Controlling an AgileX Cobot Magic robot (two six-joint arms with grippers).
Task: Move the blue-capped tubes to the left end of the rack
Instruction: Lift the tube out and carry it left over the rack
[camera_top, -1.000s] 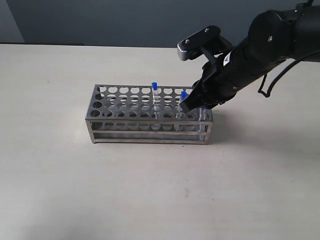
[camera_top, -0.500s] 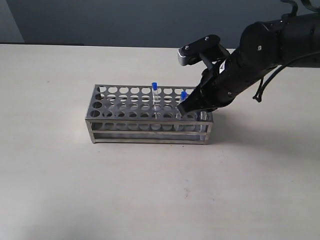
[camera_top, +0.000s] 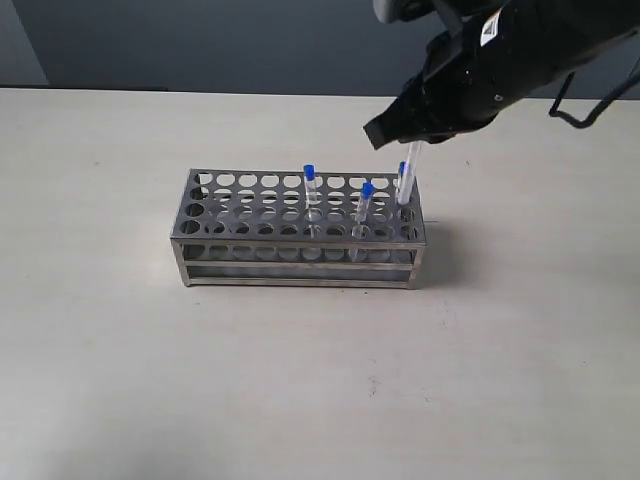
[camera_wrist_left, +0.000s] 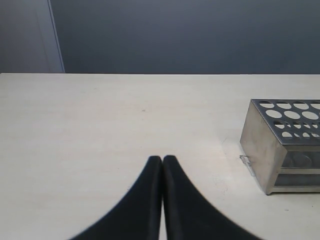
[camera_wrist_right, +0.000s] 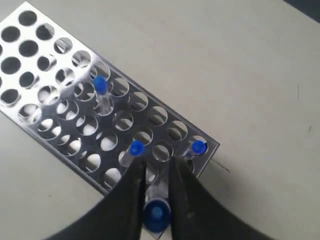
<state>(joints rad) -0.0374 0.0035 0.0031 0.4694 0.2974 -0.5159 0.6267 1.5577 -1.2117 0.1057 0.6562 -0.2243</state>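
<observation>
The metal rack (camera_top: 255, 215) stands mid-table. My right gripper (camera_top: 412, 140) hangs over its right end, shut on a blue-capped tube (camera_top: 407, 180) that is lifted and tilted, its lower tip near the top plate. In the right wrist view the held tube's cap (camera_wrist_right: 156, 215) sits between the black fingers (camera_wrist_right: 131, 192). Three other blue-capped tubes stand in the rack: one near the middle (camera_top: 310, 175), one right of it (camera_top: 366, 192), one at the right corner (camera_wrist_right: 198, 146). My left gripper (camera_wrist_left: 162, 159) is shut and empty, off the rack's left end (camera_wrist_left: 272, 150).
The rack stands on a plain beige table (camera_top: 300, 380). A dark wall (camera_top: 200, 40) runs along the far edge. The black right arm (camera_top: 520, 50) reaches in from the upper right above the rack.
My right gripper has risen from the rack's right end, drawing a tube up out of its hole. The other tubes and the rack have not moved.
</observation>
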